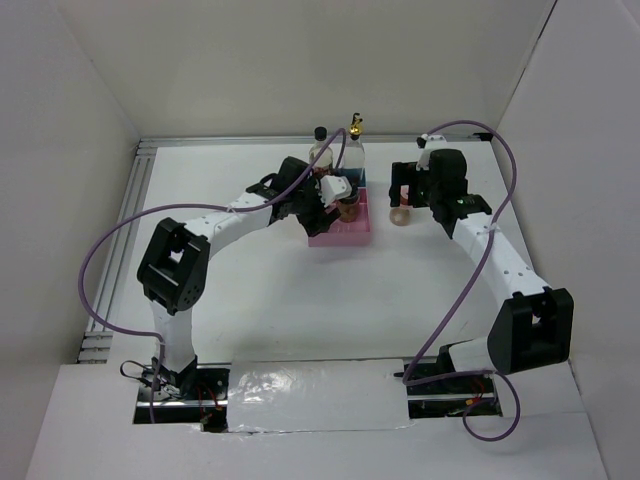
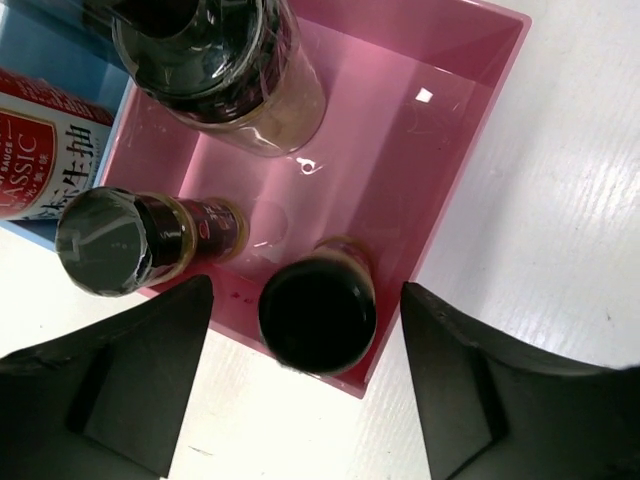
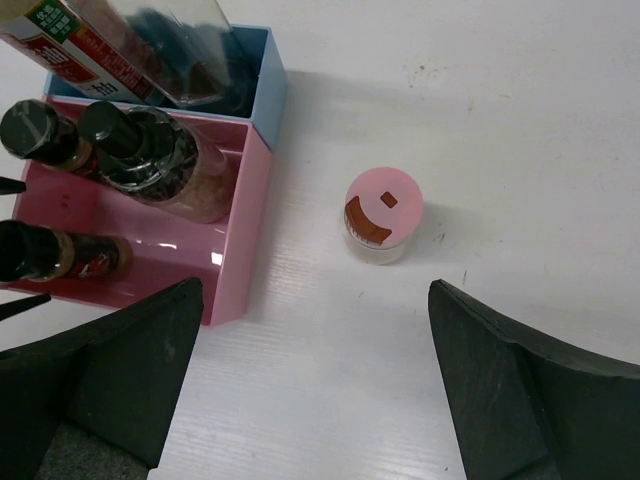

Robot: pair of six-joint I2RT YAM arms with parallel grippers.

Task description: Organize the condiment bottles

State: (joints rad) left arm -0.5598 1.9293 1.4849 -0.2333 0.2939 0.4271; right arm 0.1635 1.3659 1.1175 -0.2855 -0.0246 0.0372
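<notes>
My left gripper is open above the near corner of the pink tray, its fingers either side of a short black-capped jar standing there, not touching it. Two more black-capped jars stand in the same tray. The red-labelled tall bottle is in the blue tray. The gold-spouted bottle stands beside it. My right gripper is open and empty, just short of a pale pink-lidded jar standing on the table right of the trays.
The blue tray sits against the far side of the pink tray, near the table's back wall. White walls close in the table on the left, back and right. Purple cables loop from both arms.
</notes>
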